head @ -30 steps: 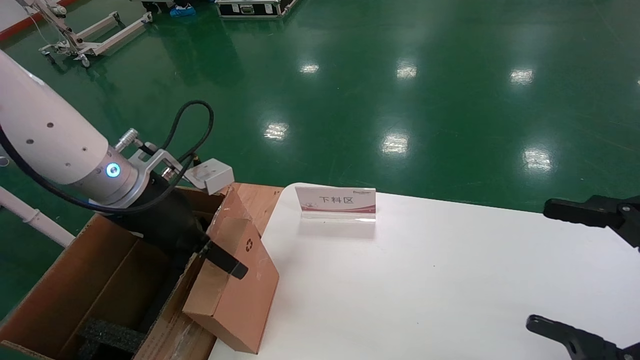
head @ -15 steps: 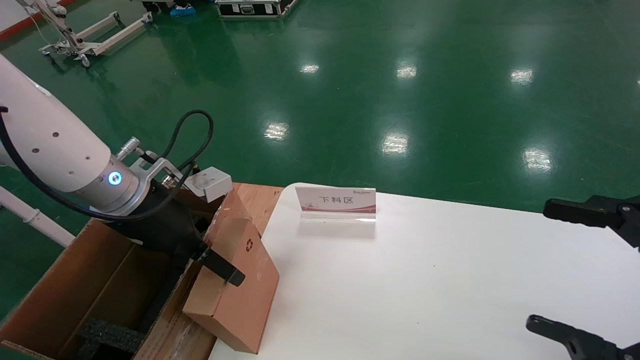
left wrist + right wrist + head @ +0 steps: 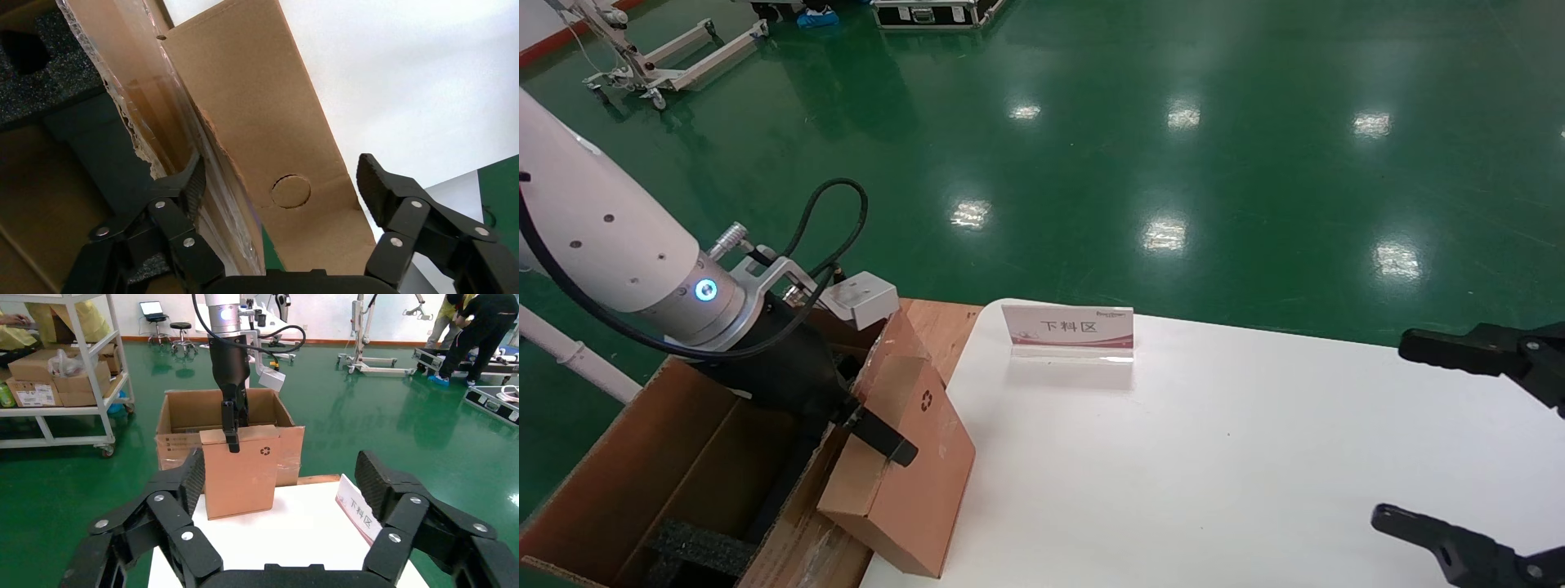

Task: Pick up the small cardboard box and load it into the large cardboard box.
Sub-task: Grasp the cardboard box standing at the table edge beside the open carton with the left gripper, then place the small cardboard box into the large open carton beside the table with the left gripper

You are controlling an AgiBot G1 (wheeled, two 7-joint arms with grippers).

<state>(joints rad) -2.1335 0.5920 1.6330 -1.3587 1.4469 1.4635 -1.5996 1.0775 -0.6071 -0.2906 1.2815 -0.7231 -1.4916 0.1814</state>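
Observation:
The small cardboard box (image 3: 911, 465), brown with a black recycling symbol, stands tilted at the white table's left edge and leans on the large cardboard box (image 3: 625, 465). My left gripper (image 3: 866, 437) straddles its top edge. One finger (image 3: 883, 438) lies across the small box's face; the other is hidden inside the large box. In the left wrist view the gripper (image 3: 281, 171) is open, with the small box (image 3: 263, 122) and the taped wall of the large box (image 3: 153, 104) between its fingers. My right gripper (image 3: 1397, 433) hovers open at the table's right side.
A white table (image 3: 1214, 457) carries a small sign (image 3: 1067, 328) near its far edge. Black foam (image 3: 699, 547) lies in the large box's bottom. The right wrist view shows a shelf rack (image 3: 61, 373) with cartons beyond the large box, and green floor all around.
My left arm has barely moved and its gripper has just begun to close on the small box, which has stayed where it was. The right gripper has stayed in place and just begun to close.

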